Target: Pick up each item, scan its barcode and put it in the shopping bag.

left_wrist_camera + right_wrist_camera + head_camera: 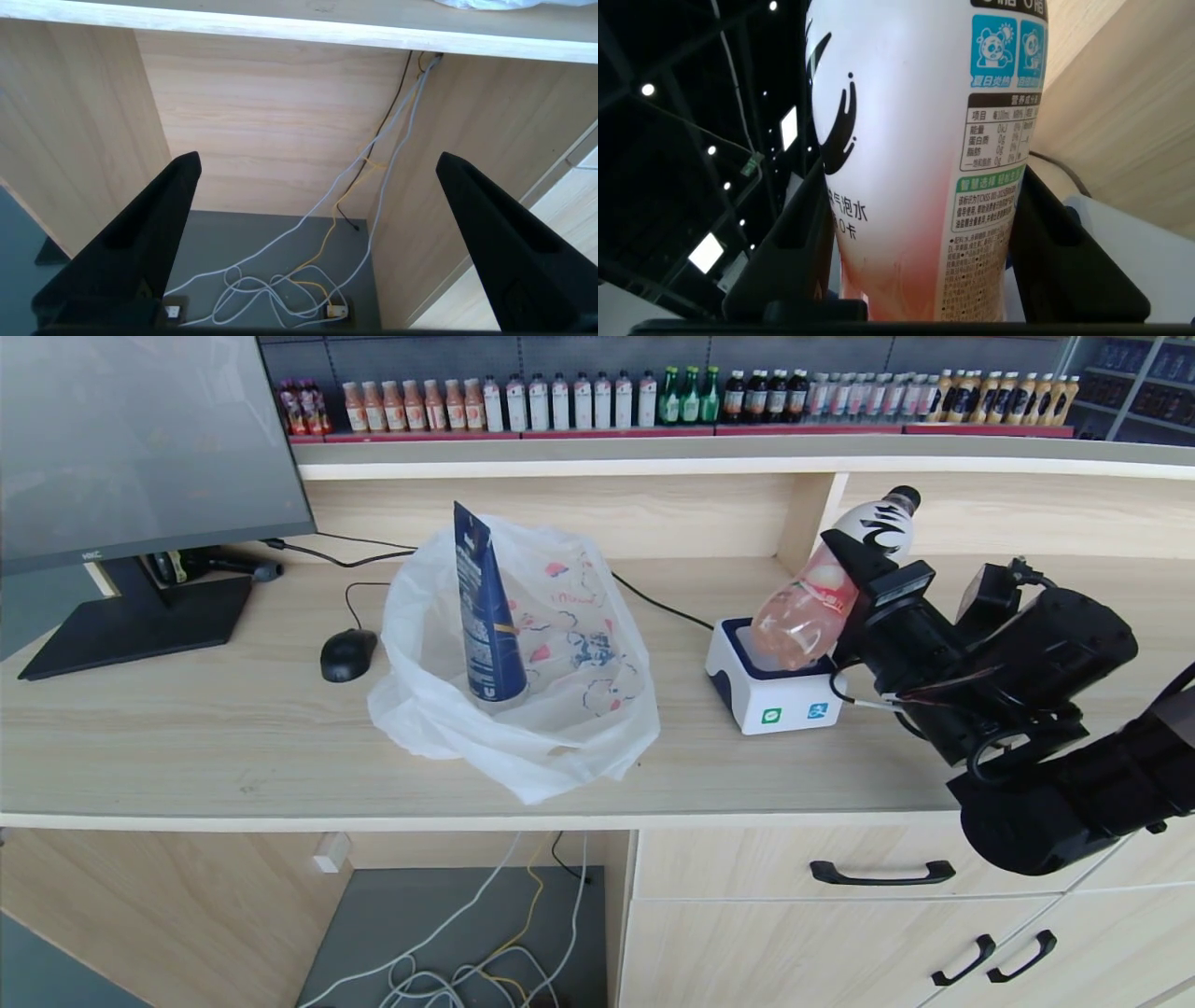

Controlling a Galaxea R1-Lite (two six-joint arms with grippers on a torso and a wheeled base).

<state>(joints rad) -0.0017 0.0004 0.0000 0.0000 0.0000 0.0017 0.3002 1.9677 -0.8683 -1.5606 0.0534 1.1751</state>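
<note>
Right claw [848, 581] is being held clenched around the tilted bottle [805, 611], poised over the scanner [770, 695] right of centre; the scan could be missed if its barcode is being faced away.

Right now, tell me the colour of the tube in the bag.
The tube is dark blue; head view.
</note>
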